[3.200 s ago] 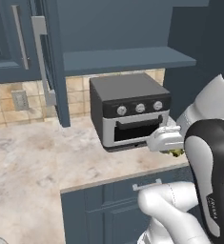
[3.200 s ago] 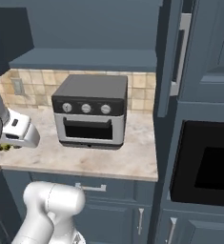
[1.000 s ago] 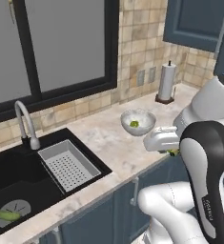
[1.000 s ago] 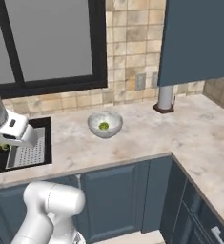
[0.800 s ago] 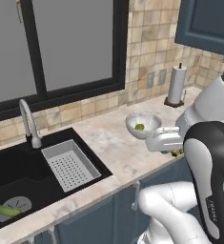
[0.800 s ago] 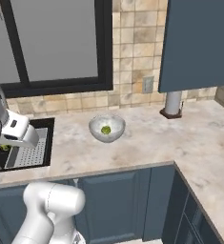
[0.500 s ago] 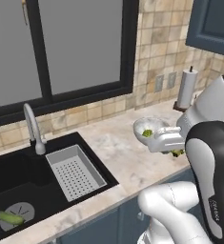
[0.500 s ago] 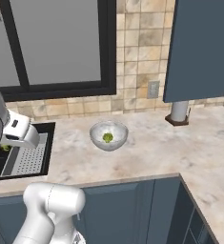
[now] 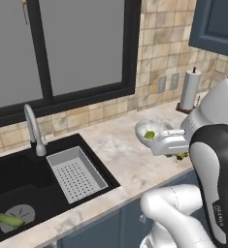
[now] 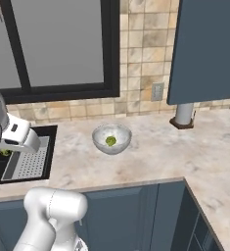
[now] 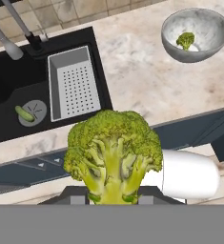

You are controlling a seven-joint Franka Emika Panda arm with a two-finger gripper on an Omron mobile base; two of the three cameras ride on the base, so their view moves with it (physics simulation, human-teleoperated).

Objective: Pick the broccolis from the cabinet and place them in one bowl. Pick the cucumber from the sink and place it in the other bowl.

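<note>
Second broccoli (image 11: 114, 152) pinched in the jaws, held out past the worktop's front edge. First floret (image 10: 110, 141) already sits in the glassy bowl (image 10: 101, 137) mid-worktop, toward the back wall. Step: carrying. Next: reach over that bowl, release. Cucumber (image 9: 10, 220) waits in sink (image 9: 23, 169).
</note>
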